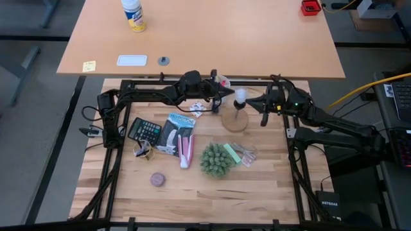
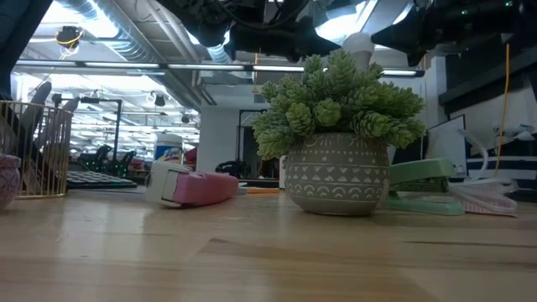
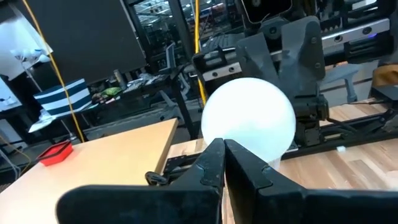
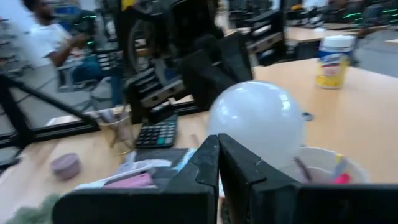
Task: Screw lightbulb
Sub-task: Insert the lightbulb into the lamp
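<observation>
The white frosted lightbulb stands upright in the black socket of a round wooden disc at the table's far middle. My left gripper comes level from the left and is shut, its tips right at the bulb's globe. My right gripper comes level from the right, also shut, its tips at the other side of the globe. In the low view only the bulb's top shows, above the plant. My left gripper's shut fingertips stand level against the lower left side of the bulb's globe; whether they touch it I cannot tell. My right gripper's shut fingertips stand level against the globe's lower right side; touching or just apart, I cannot tell.
A potted green plant stands near the middle, beside a green stapler and a pink-and-white item. A calculator, a wire pen holder and a brownish puck lie left. A white cup stands behind the bulb.
</observation>
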Controlling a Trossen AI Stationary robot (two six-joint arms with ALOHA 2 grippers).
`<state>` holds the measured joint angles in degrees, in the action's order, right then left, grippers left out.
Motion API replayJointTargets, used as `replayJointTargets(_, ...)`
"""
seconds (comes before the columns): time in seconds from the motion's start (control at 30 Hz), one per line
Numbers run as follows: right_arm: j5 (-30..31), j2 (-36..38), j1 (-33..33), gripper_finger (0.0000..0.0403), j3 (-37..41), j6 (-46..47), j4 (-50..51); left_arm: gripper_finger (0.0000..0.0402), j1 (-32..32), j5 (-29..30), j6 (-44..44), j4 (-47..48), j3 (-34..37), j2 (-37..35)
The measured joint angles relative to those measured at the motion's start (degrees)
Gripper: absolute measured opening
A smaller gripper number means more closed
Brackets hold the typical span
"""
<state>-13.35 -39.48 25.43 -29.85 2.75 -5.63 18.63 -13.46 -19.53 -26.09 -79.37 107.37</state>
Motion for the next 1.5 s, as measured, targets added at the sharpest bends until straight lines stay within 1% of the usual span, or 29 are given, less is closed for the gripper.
replayJointTargets(0.1,-1.87,-0.1,0.0,0.0017,0.0,0.02,-0.34,0.0005,-0.16,-0.64,-0.02,0.01,0.0,0.02)
replayJointTargets(0.27,-1.85,1.28,0.04,0.0017,0.02,0.02,-0.61,0.0005,-0.18,-0.66,-0.01,0.09,0.0,0.09)
replayJointTargets(0.43,-1.07,4.38,0.04,0.0017,0.02,0.0,-0.7,0.0005,-0.1,-0.3,0.0,0.11,0.0,0.09)
replayJointTargets(0.5,1.56,6.02,0.04,0.0017,0.03,-0.15,-0.53,0.0005,-0.1,-0.3,0.02,0.09,0.0,0.01)
replayJointTargets(0.63,9.89,8.68,0.05,0.0017,0.02,-1.94,-0.7,0.0005,-0.58,-0.87,0.04,-0.12,0.0,-0.02)
replayJointTargets(0.73,16.14,8.97,0.09,0.0017,0.02,-3.82,-0.63,0.0005,-1.46,-2.6,0.04,-0.15,0.0,-0.04)
replayJointTargets(0.8,18.67,8.21,0.09,0.0017,0.02,-4.71,-0.45,0.0005,-2.22,-2.96,0.0,-0.28,0.0,-0.11)
replayJointTargets(1.03,18.32,1.94,0.11,0.0017,0.02,-4.77,-0.79,0.0005,-4.09,-2.98,-2.01,-0.92,0.0,0.14)
replayJointTargets(1.2,18.32,-1.66,0.11,0.0017,0.02,-4.79,-3.01,0.0005,-4.03,-2.12,-2.11,-0.95,0.0,0.2)
replayJointTargets(1.3,18.3,-2.43,0.09,0.0017,0.02,-4.79,-4.26,0.0005,-3.57,-0.66,-1.98,-0.97,0.0,0.21)
replayJointTargets(1.5,18.3,-2.37,0.09,0.0017,0.02,-4.79,-4.41,0.0005,-2.79,-0.38,-1.68,-1.44,-0.02,1.38)
